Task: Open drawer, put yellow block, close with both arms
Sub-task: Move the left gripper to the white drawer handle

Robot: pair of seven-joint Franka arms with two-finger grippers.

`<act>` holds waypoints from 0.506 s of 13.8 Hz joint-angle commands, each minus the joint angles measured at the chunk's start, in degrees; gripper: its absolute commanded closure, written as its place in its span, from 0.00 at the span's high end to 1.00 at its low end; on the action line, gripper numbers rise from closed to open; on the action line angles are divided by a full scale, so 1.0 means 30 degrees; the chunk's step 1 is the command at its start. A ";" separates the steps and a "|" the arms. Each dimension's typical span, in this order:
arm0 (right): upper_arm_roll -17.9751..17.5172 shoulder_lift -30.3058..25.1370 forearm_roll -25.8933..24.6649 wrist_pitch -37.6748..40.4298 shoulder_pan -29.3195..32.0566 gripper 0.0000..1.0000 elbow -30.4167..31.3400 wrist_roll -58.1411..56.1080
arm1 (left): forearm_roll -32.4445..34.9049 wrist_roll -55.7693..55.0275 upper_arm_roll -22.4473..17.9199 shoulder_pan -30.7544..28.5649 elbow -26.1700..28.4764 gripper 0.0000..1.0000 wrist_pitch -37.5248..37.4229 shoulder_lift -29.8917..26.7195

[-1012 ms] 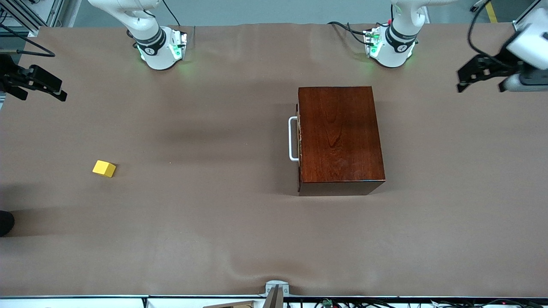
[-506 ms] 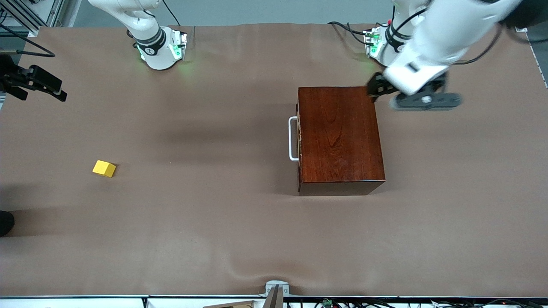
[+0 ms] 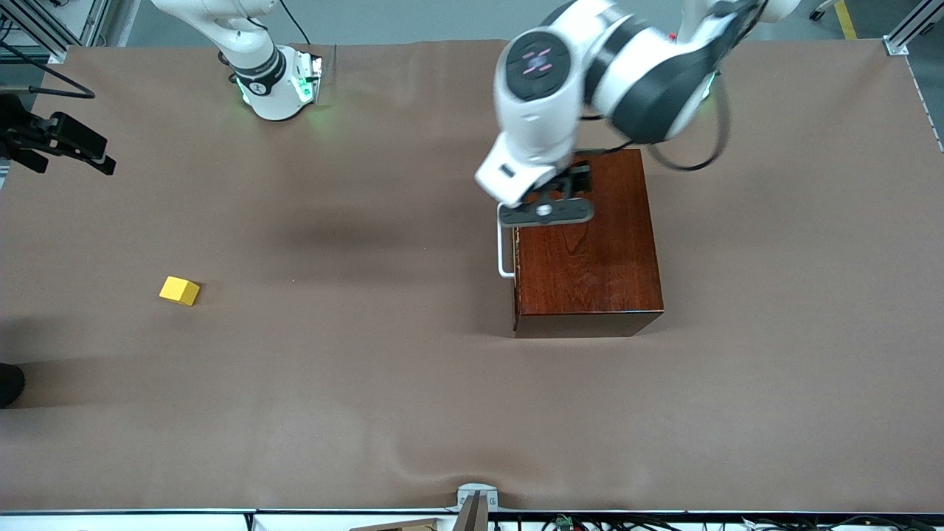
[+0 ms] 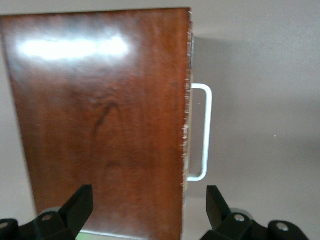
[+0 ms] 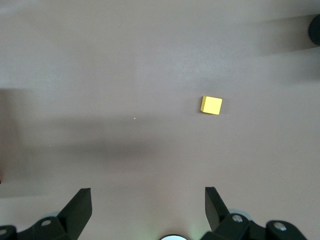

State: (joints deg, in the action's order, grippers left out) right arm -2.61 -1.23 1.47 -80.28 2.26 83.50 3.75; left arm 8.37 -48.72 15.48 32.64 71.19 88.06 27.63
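The mahogany box (image 3: pixel 590 258) (image 4: pixel 100 125) stands on the table toward the left arm's end. Its drawer is pushed in, and only the white handle (image 3: pixel 504 243) (image 4: pixel 204 132) shows on the side facing the right arm's end. My left gripper (image 3: pixel 568 184) (image 4: pixel 148 200) hangs open over the box's top edge above the drawer front, holding nothing. The yellow block (image 3: pixel 179 290) (image 5: pixel 211 105) lies alone on the cloth toward the right arm's end. High above that end, my right gripper (image 3: pixel 66 147) (image 5: pixel 147 197) waits, open and empty.
Brown cloth (image 3: pixel 369 383) covers the whole table. A dark round object (image 3: pixel 9 383) (image 5: pixel 315 27) sits at the table's edge at the right arm's end. A small metal bracket (image 3: pixel 476 498) marks the edge nearest the front camera.
The left arm has swung in from its end of the table until its gripper is over the box, above the drawer front. The right arm, block and box have not moved.
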 commanded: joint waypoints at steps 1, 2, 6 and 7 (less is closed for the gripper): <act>-0.0154 -0.0029 0.0301 0.0128 0.0243 1.00 -0.0148 -0.0021 | 0.0463 -0.0928 -0.2807 0.3433 -0.1259 1.00 0.0262 0.1275; -0.0154 -0.0029 0.0301 0.0129 0.0301 1.00 -0.0148 -0.0021 | 0.0463 -0.1335 -0.3832 0.4491 -0.1549 1.00 0.0468 0.1656; -0.0154 -0.0029 0.0301 0.0129 0.0302 1.00 -0.0119 -0.0021 | 0.0405 -0.2246 -0.4780 0.6022 -0.1786 1.00 0.1842 0.3150; -0.0154 -0.0029 0.0301 0.0129 0.0331 1.00 -0.0147 -0.0021 | 0.0434 -0.2248 -0.4867 0.6083 -0.1758 1.00 0.2224 0.3357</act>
State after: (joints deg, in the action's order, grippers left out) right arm -2.60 -1.23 1.50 -80.27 2.27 83.50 3.75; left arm 8.41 -54.97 1.86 50.22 68.38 93.49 35.04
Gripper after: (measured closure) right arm 0.000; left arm 0.000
